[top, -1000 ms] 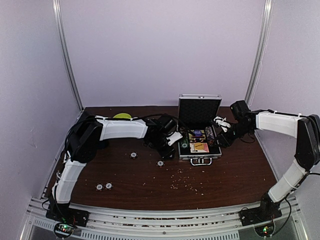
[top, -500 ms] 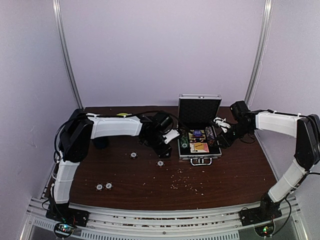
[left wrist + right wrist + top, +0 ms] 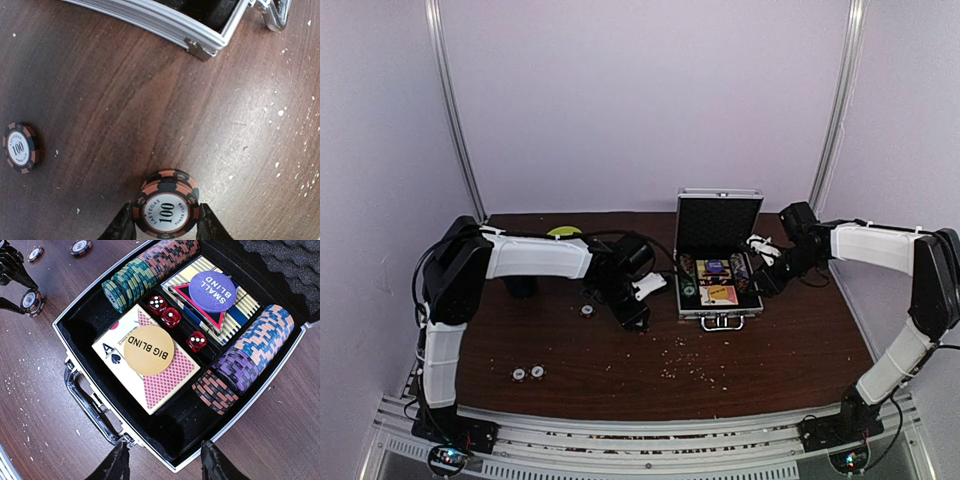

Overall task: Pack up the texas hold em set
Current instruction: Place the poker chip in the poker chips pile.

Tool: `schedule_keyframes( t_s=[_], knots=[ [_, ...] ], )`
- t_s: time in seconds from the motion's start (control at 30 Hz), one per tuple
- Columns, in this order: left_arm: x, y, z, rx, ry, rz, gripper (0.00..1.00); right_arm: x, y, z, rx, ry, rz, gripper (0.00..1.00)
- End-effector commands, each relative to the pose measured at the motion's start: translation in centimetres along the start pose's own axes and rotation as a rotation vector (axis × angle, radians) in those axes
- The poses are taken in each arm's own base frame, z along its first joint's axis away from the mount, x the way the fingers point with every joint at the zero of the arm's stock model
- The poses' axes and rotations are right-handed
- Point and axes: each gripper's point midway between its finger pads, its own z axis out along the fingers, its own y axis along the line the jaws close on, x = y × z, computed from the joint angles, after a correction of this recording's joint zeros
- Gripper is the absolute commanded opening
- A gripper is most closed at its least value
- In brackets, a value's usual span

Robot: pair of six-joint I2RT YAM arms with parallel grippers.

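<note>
case [image 3: 719,222]: open, lid upright, on table [image 3: 790,350]; holds chip rows [image 3: 150,265], decks [image 3: 160,382], dice [image 3: 170,316], blind buttons [image 3: 148,349].
left gripper [image 3: 166,222]: closed on chip stack [image 3: 166,207], near case corner.
right gripper [image 3: 165,465]: jaws apart, empty, over case front.
loose chip [image 3: 19,148]: on table.

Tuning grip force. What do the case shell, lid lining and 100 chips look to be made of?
Case shell: likely aluminium, going by the silver satin finish and ribbed edge profile.
Lid lining: black egg-crate foam, matte, with a soft-looking peaked texture.
100 chips: probably plastic or clay composite, with matte striped edges and a white printed centre label. The look alone can't settle which.
</note>
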Motion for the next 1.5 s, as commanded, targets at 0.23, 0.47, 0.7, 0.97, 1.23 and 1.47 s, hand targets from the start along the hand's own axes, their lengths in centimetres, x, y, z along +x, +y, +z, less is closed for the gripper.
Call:
schedule_keyframes(
  t_s=[0.23, 0.47, 0.7, 0.97, 1.23, 1.47],
  knots=[
    [-0.9, -0.7, -0.7, 0.032, -0.041, -0.004, 0.33, -0.8, 0.2, 0.1, -0.004, -0.004, -0.024, 0.50],
    [-0.7, -0.6, -0.1, 0.026, -0.035, -0.006, 0.33, -0.7, 0.2, 0.2, -0.005, -0.001, -0.026, 0.50],
    [-0.6, -0.2, 0.4, 0.005, -0.025, -0.006, 0.36, -0.7, 0.2, 0.2, -0.004, 0.002, -0.028, 0.50],
    [-0.6, -0.5, 0.9, 0.023, -0.027, -0.003, 0.39, -0.6, 0.3, 0.3, -0.006, 0.006, -0.029, 0.50],
    [-0.4, -0.6, 1.4, 0.032, -0.025, -0.006, 0.40, -0.5, 0.4, 0.4, -0.008, 0.010, -0.029, 0.50],
    [0.1, -0.4, 1.6, 0.020, -0.011, -0.004, 0.41, -0.5, 0.4, 0.5, -0.010, 0.013, -0.032, 0.50]
  ],
)
